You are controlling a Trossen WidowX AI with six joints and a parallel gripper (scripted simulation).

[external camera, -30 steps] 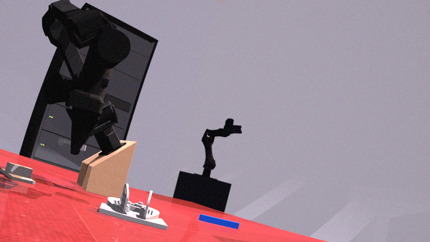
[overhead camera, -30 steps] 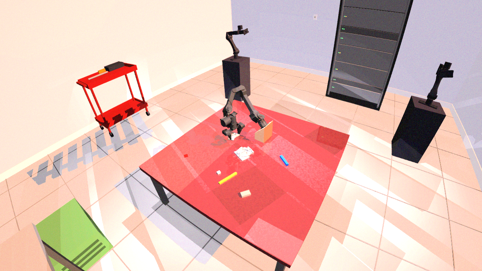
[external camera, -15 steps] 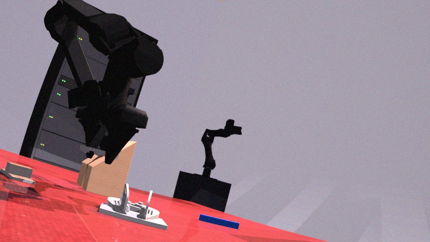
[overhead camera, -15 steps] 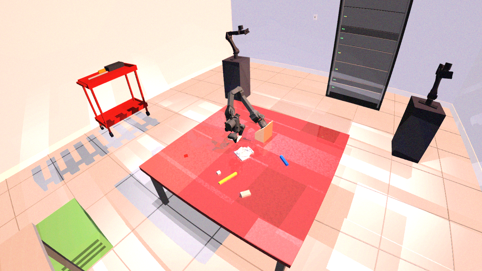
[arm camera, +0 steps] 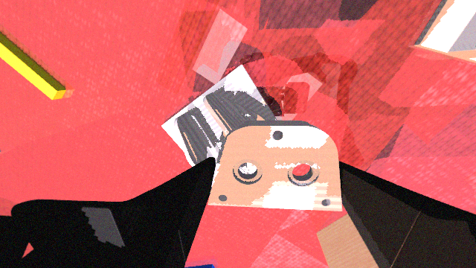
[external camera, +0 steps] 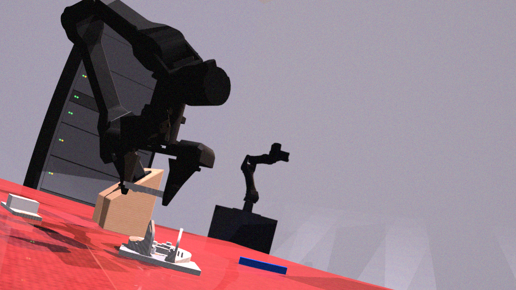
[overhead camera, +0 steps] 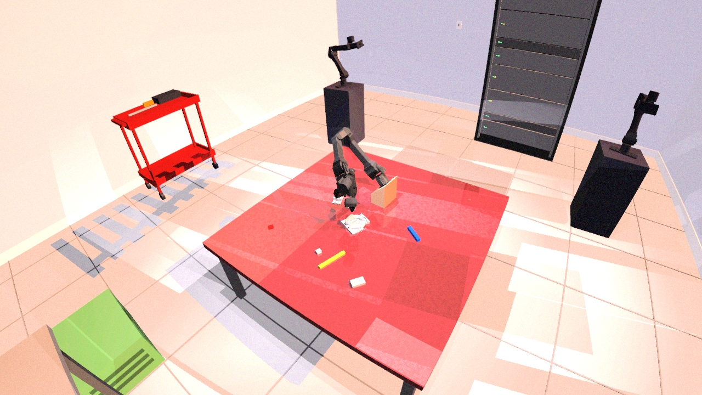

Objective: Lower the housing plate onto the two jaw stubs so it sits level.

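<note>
My gripper [overhead camera: 345, 202] [external camera: 144, 195] [arm camera: 270, 164] is shut on the housing plate [external camera: 147, 189] [arm camera: 275, 190], with one finger at each side edge. The plate has two large round holes and three small ones. It is held in the air, clear above the base. The white base [overhead camera: 354, 231] [external camera: 162, 262] [arm camera: 242, 76] lies on the table. On it, two thin upright pieces, one on the left [external camera: 149, 238] and one on the right [external camera: 179, 239], rise among low rounded parts. In the wrist view the plate overlaps part of the base. The pins are hidden.
A wooden block [overhead camera: 385, 195] [external camera: 126, 216] [arm camera: 346, 242] stands behind the base. A white stepped stand [overhead camera: 337, 201] [external camera: 22, 204] is near the arm. A blue bar [overhead camera: 413, 233] [external camera: 262, 265], a yellow bar [overhead camera: 332, 259] [arm camera: 30, 71], a white block [overhead camera: 357, 282] and a small cube [overhead camera: 318, 251] lie around.
</note>
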